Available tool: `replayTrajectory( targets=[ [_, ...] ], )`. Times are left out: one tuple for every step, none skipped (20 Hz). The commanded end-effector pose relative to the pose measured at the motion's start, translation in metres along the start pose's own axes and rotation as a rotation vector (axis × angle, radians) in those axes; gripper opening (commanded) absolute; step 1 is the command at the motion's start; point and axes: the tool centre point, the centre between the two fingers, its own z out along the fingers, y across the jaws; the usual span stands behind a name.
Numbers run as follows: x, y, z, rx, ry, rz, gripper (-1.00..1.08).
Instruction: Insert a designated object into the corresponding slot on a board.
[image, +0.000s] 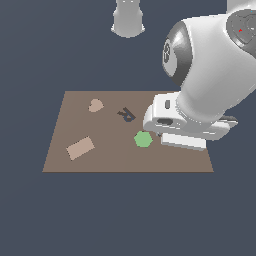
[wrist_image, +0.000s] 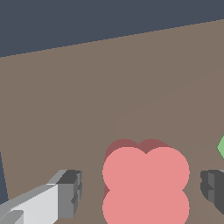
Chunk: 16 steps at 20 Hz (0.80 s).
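The designated object (wrist_image: 146, 188), a pinkish-red flat piece with rounded lobes, lies on the brown board (wrist_image: 87, 96) in the wrist view. My gripper (wrist_image: 142, 191) straddles it and stands open. One grey finger (wrist_image: 70, 192) and the other finger (wrist_image: 214, 188) each keep a gap from the piece. In the exterior view the white hand (image: 185, 125) hangs low over the board (image: 75, 120) toward that view's right, and it hides the red piece and the fingertips. The slot is out of view in both frames.
A green hexagon (image: 143, 139) lies just off the hand, and its edge (wrist_image: 221, 146) shows in the wrist view. A dark R-shaped mark (image: 126, 114), a tan heart-like shape (image: 95, 105) and a tan rectangle (image: 80, 148) lie further toward the exterior view's left.
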Motion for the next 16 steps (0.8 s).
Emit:
replayTrajectory(
  targets=[
    [-0.0001,0.0,0.0072,0.0,-0.001,0.001,1.0],
    [0.0001,0.0003,0.0083,0.0,0.0,0.001,1.0],
    [0.0001,0.0003,0.0087,0.0,0.0,0.001,1.0],
    [0.0001,0.0003,0.0087,0.0,0.0,0.001,-1.0],
    [0.0001,0.0003,0.0087,0.0,0.0,0.001,-1.0],
    [0.0001,0.0003,0.0087,0.0,0.0,0.001,-1.0],
    [0.0001,0.0003,0.0087,0.0,0.0,0.001,-1.0],
    [0.0001,0.0003,0.0087,0.0,0.0,0.001,-1.0],
    [0.0001,0.0003,0.0087,0.0,0.0,0.001,-1.0],
    [0.0001,0.0003,0.0087,0.0,0.0,0.001,-1.0],
    [0.0001,0.0003,0.0087,0.0,0.0,0.001,-1.0],
    [0.0001,0.0003,0.0087,0.0,0.0,0.001,-1.0],
    [0.0001,0.0003,0.0087,0.0,0.0,0.001,-1.0],
    [-0.0001,-0.0003,0.0082,0.0,-0.001,0.001,-1.0],
    [-0.0002,-0.0003,0.0081,0.0,-0.001,0.001,-1.0],
    [-0.0002,-0.0003,0.0082,0.0,-0.001,0.001,-1.0]
  ],
)
